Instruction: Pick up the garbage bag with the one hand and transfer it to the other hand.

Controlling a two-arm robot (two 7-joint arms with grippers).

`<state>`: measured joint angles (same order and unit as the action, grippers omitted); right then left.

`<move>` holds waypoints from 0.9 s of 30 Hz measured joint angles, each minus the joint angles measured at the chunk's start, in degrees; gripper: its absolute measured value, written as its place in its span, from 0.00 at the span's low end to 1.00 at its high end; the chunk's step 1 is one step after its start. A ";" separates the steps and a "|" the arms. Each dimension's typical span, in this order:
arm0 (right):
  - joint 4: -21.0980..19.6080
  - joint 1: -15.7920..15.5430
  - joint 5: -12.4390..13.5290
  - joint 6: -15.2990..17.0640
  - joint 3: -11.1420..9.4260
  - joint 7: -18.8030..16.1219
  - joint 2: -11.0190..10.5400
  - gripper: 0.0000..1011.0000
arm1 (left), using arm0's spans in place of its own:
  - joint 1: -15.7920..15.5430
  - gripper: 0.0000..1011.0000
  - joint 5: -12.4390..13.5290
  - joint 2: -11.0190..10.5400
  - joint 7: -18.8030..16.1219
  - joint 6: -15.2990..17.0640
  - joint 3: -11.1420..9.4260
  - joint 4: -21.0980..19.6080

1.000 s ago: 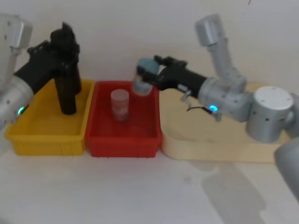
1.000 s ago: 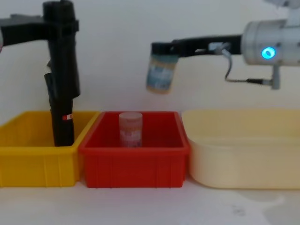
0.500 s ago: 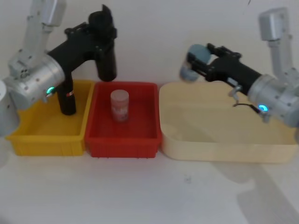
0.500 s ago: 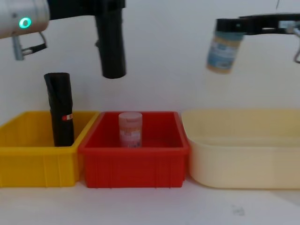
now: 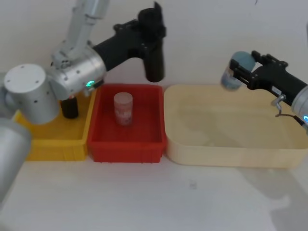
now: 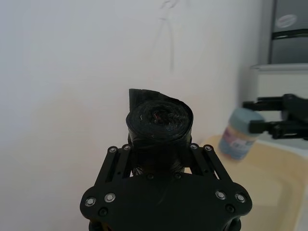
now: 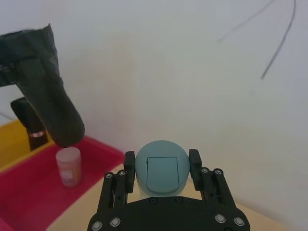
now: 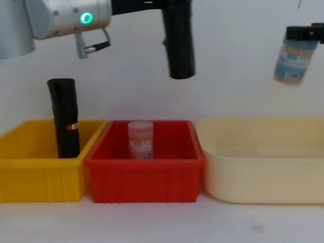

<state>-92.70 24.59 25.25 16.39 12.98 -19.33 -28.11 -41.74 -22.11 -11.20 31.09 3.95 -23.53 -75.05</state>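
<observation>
1. As the left gripper (image 5: 153, 31) clamps the garbage bag (image 5: 154, 62) near its top, the roll hangs straight down below the jaws, above the red bin (image 5: 127, 150).
2. The right gripper (image 5: 244, 73) is clenched on a blue-capped bottle (image 5: 234, 74), well apart.
3. Looks light, firm, slick to me; grab the bare lower half under those jaws.

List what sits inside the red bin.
A small translucent cylindrical jar with a pinkish label stands upright in the red plastic bin. In the chest view the front wall covers its base and the floor.
</observation>
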 joint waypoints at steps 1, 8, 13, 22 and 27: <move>0.08 -0.02 0.01 0.30 -0.06 0.01 -0.39 0.65 | -0.91 0.45 -0.37 0.88 0.85 -0.41 -0.54 1.26; 2.43 1.35 -0.28 1.55 0.75 -0.62 -1.50 0.65 | -4.66 0.45 -2.23 4.52 5.33 -2.65 -2.56 8.01; 5.55 3.54 -1.34 2.24 2.53 -1.63 -1.63 0.65 | -7.51 0.45 -3.71 7.29 9.06 -4.68 -3.65 13.88; 9.12 6.03 -2.71 2.95 4.52 -2.76 -1.49 0.81 | -13.40 0.45 -6.39 12.94 15.71 -9.08 -5.03 27.10; 10.21 6.83 -3.18 3.14 5.12 -3.07 -1.44 0.93 | -15.41 0.45 -7.30 14.84 17.90 -10.60 -5.46 31.70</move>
<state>-82.50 31.42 22.07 19.53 18.10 -22.41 -29.55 -57.15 -29.41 3.64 48.99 -6.65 -29.00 -43.35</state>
